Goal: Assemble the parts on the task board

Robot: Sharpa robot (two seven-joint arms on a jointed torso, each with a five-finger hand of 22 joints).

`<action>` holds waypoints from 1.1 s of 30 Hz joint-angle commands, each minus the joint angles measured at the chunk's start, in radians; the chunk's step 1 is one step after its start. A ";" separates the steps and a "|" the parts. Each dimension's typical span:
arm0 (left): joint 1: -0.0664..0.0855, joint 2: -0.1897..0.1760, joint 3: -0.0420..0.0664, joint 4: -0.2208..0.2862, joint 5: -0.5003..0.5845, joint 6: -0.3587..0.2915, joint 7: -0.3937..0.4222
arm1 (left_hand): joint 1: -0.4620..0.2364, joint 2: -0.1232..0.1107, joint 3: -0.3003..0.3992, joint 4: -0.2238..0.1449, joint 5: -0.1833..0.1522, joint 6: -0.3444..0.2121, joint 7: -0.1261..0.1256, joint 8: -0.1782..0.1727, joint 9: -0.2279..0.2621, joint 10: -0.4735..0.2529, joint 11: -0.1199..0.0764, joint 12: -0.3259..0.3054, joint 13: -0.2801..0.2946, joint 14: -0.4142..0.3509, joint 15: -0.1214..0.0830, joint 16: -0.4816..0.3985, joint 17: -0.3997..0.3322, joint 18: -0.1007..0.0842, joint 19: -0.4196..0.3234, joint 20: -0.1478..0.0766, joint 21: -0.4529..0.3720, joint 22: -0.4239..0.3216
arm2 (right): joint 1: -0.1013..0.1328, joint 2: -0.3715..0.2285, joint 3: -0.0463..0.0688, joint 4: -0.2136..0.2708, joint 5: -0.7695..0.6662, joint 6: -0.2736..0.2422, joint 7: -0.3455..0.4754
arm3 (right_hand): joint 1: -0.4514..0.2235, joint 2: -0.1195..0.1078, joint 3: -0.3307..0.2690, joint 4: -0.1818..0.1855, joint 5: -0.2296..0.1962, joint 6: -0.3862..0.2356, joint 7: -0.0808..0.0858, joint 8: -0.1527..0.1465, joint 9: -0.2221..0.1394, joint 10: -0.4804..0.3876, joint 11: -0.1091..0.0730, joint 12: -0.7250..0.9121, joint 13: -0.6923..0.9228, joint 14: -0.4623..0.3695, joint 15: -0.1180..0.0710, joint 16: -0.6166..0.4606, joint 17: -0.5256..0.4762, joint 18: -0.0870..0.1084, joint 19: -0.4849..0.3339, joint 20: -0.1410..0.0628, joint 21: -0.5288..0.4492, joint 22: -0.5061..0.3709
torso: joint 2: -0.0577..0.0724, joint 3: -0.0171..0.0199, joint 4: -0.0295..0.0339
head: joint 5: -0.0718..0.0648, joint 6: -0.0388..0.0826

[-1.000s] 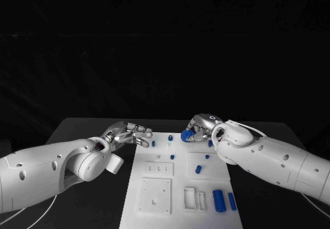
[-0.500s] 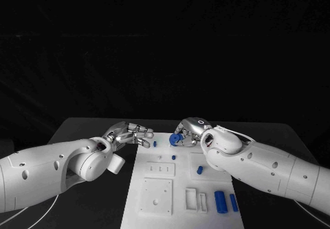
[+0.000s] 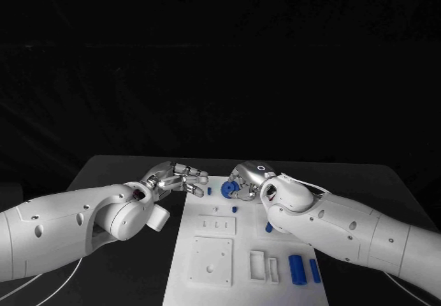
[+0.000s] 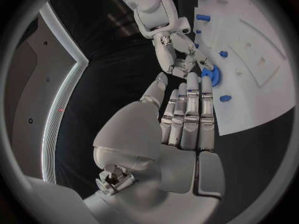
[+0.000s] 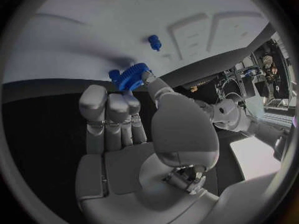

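right robot hand point(image 3: 243, 183): pinching a blue gear point(image 3: 228, 189) between thumb and fingers; sits over the far end of the board, about 12 o'clock from board centre. Wrist view shows the gear point(image 5: 129, 77) at the fingertips, just above the white surface.
left robot hand point(image 3: 174, 178): holds nothing, fingers fairly straight and close side by side, thumb apart; hovers at the board's far-left corner, about 10 o'clock from board centre. Fingertips point toward the gear.
gear vs left hand: near, apart; gear at 3 o'clock of the left fingertips in head view.
board point(image 3: 209, 289): white plate, centred on the black tabletop point(image 3: 110, 169), long axis running 6 to 12 o'clock.
peg point(image 3: 208, 190): small blue piece standing on the board, at 9 o'clock of the gear, between the two hands.
second peg point(image 3: 233, 208): blue, on the board at 6 o'clock of the gear.
cylinders point(image 3: 295, 268): two blue ones lying side by side at the near-right of the board, about 5 o'clock from centre.
blue piece point(image 3: 269, 227): partly hidden by the right arm, at 3 o'clock of board centre; shape cannot be told.
recessed plates: square one point(image 3: 210, 261) near-left, smaller slotted one point(image 3: 214, 225) at 12 o'clock of it.
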 commanded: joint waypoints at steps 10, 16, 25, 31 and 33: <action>0.001 0.004 0.001 0.003 -0.002 0.007 0.005 | 0.002 -0.010 0.003 0.005 -0.005 -0.004 -0.001 -0.001 0.000 -0.008 0.000 -0.005 0.000 -0.003 0.004 -0.004 -0.001 0.016 -0.001 0.005 0.006 -0.001 | -0.005 0.030 -0.009 -0.066 -0.022 -0.002 -0.008 | 0.000 -0.012 0.010 0.000 0.005 0.003 0.001 -0.002 0.000 0.003 0.001 -0.008 -0.002 -0.001 0.004 -0.004 -0.004 0.001 0.061 0.003 -0.010 0.048 | 0.000 -0.0005 0.0006 | 0.000 -0.001; 0.001 0.004 0.001 0.004 -0.002 0.006 0.004 | 0.002 -0.010 0.003 0.005 -0.005 -0.005 -0.001 -0.001 0.000 -0.008 0.000 -0.005 0.000 -0.003 0.004 -0.004 -0.001 0.016 -0.001 0.005 0.007 -0.002 | -0.008 0.039 -0.014 -0.084 -0.018 0.005 -0.005 | 0.000 -0.012 0.010 0.000 0.005 0.003 0.001 -0.002 0.000 0.003 0.001 -0.008 -0.002 -0.001 0.004 -0.004 -0.004 0.001 0.061 0.003 -0.010 0.048 | 0.001 0.0006 0.0003 | 0.003 -0.002; 0.001 0.004 0.001 0.004 -0.002 0.006 0.002 | 0.001 -0.010 0.003 0.006 -0.005 -0.005 -0.001 -0.001 0.000 -0.009 0.000 -0.005 0.000 -0.003 0.004 -0.004 -0.001 0.016 -0.002 0.005 0.008 -0.003 | -0.013 0.041 -0.021 -0.083 -0.009 0.031 0.005 | -0.004 -0.011 0.005 0.001 0.005 0.003 0.001 -0.002 0.000 0.001 0.001 -0.010 -0.003 -0.001 0.004 -0.008 -0.008 0.001 0.060 0.004 -0.014 0.045 | 0.000 0.0008 -0.0012 | 0.003 -0.004; 0.001 0.002 0.001 0.005 -0.002 0.005 0.002 | 0.001 -0.010 0.003 0.006 -0.005 -0.005 -0.001 -0.001 0.000 -0.009 0.000 -0.005 0.000 -0.003 0.004 -0.004 -0.001 0.016 -0.002 0.005 0.008 -0.003 | -0.017 0.036 -0.022 -0.072 -0.004 0.040 0.009 | -0.005 -0.010 0.000 0.002 0.005 0.003 0.001 -0.002 0.000 0.001 0.001 -0.009 -0.002 -0.001 0.004 -0.008 -0.007 0.001 0.060 0.004 -0.015 0.044 | 0.000 0.0009 -0.0022 | 0.004 -0.005; 0.001 0.001 0.001 0.005 -0.002 0.005 0.002 | 0.001 -0.010 0.003 0.006 -0.005 -0.005 -0.001 -0.001 0.000 -0.009 0.000 -0.005 0.000 -0.003 0.004 -0.004 -0.001 0.016 -0.002 0.005 0.008 -0.003 | -0.018 0.034 -0.022 -0.068 -0.003 0.040 0.009 | -0.005 -0.010 0.000 0.002 0.005 0.003 0.001 -0.002 0.000 0.001 0.001 -0.009 -0.002 -0.001 0.004 -0.008 -0.007 0.001 0.060 0.004 -0.015 0.044 | 0.000 0.0013 -0.0018 | 0.005 -0.005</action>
